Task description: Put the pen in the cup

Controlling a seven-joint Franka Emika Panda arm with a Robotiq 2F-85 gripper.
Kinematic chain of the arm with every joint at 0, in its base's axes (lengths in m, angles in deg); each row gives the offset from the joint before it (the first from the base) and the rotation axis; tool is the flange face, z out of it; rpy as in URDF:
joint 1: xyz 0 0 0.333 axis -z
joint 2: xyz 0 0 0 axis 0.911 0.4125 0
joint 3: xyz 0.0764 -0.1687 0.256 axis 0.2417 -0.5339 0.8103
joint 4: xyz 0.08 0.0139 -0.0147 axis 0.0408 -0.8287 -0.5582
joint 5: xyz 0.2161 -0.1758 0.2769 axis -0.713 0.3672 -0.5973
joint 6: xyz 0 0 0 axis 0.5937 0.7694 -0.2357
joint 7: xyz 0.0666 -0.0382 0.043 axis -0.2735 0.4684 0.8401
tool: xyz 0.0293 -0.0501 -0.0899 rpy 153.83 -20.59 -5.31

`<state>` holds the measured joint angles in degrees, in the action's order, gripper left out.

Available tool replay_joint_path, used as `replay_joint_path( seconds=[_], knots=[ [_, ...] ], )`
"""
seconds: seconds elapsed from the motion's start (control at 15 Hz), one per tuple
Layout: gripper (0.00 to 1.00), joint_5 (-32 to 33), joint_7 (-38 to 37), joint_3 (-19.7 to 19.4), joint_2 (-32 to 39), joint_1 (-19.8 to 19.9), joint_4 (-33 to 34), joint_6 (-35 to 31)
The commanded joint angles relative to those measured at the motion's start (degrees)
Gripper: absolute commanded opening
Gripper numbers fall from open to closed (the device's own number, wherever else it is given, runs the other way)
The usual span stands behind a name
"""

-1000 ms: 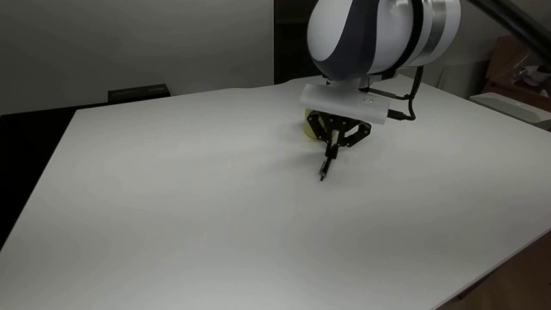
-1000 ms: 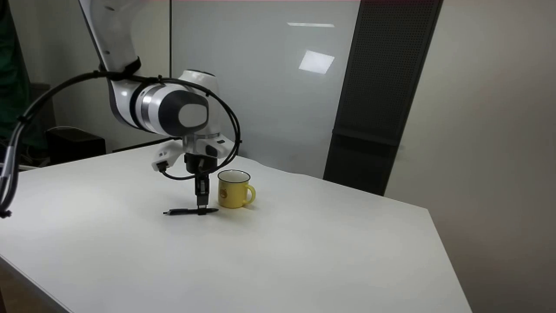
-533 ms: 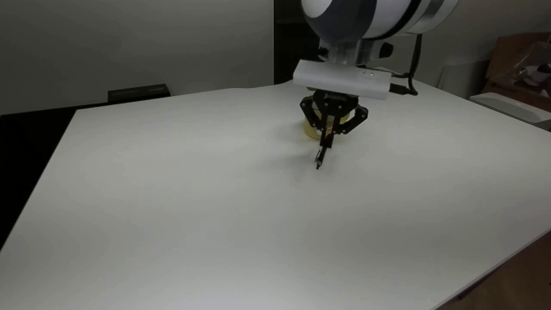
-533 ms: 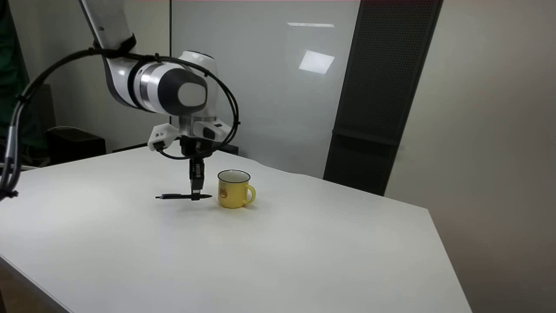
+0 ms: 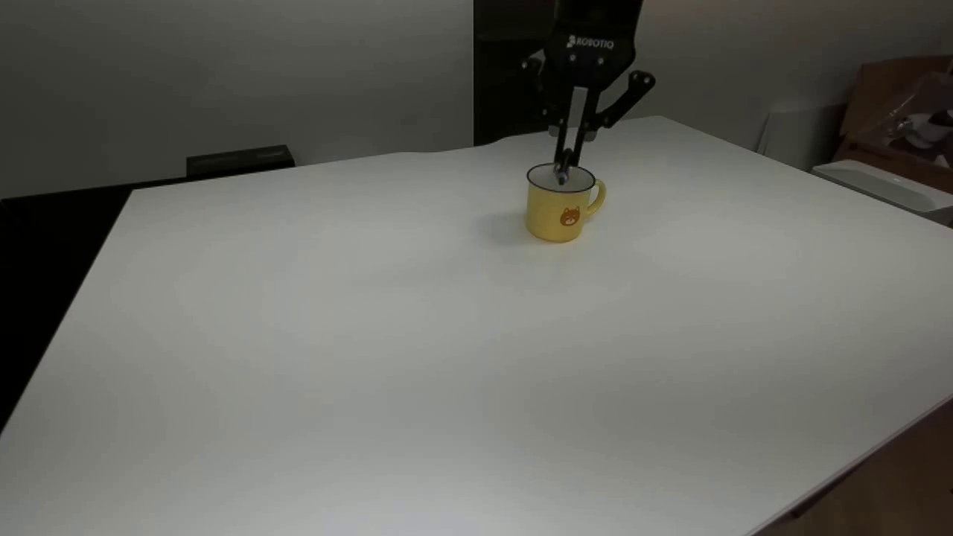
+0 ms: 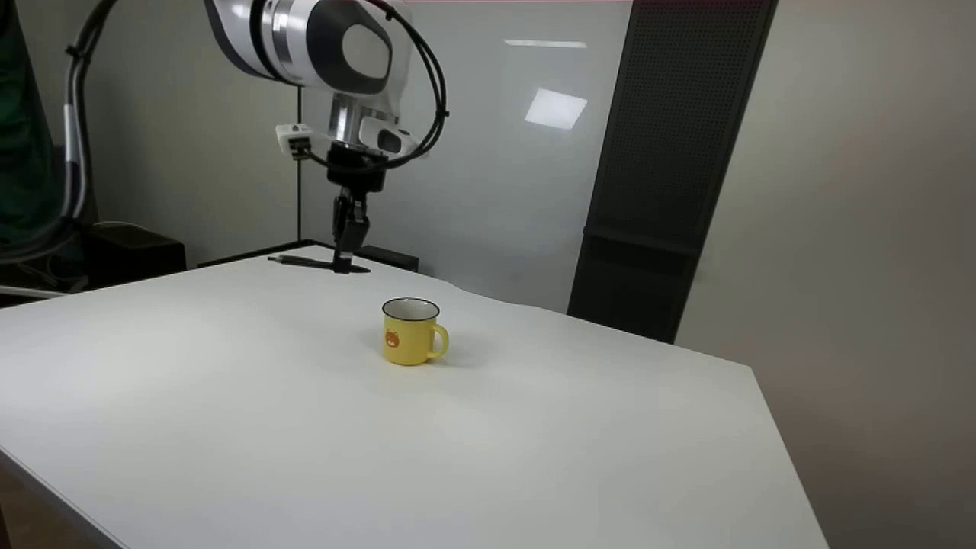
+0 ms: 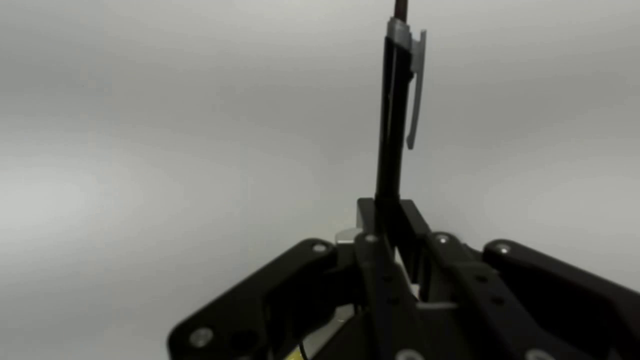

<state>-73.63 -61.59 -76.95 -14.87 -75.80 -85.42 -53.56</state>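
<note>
The yellow cup (image 5: pixel 551 216) stands upright on the table, with its handle and bear mark visible in both exterior views. My gripper (image 6: pixel 343 265) is shut on the black pen (image 6: pixel 301 261) and hangs well above the tabletop, higher than the rim of the cup. The pen lies crosswise in the fingertips, close to level, with its clip end reaching forward in the wrist view, where the pen (image 7: pixel 393 130) shows most clearly. In an exterior view the pen's end (image 5: pixel 562 177) overlaps the cup's mouth. Only a sliver of the cup (image 7: pixel 295 355) appears at the bottom of the wrist view.
The wide white table (image 5: pixel 372 335) carries the cup. A dark box (image 5: pixel 240 161) sits beyond its far edge. Black cables (image 6: pixel 438 99) loop beside the arm. A cardboard box (image 5: pixel 901 119) stands past the table's right side.
My gripper has lifted the pen from table level up above the cup's height, tilting slightly on the way. The cup has stayed in place, and the grip on the pen is unchanged.
</note>
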Motion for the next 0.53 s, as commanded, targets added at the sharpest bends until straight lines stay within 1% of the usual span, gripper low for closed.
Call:
replay_joint_path(
  seconds=[0.0, 0.13, 0.47],
  knots=[
    [0.03, -2.35, 2.99, 2.59, 1.08, 4.31, 8.29, 11.94],
    [0.03, -3.52, 2.9, 2.71, 2.75, 5.65, 12.6, 16.9],
    [0.03, -4.97, 1.3, 2.11, 9.39, 7.86, 22.14, 22.83]
  ],
)
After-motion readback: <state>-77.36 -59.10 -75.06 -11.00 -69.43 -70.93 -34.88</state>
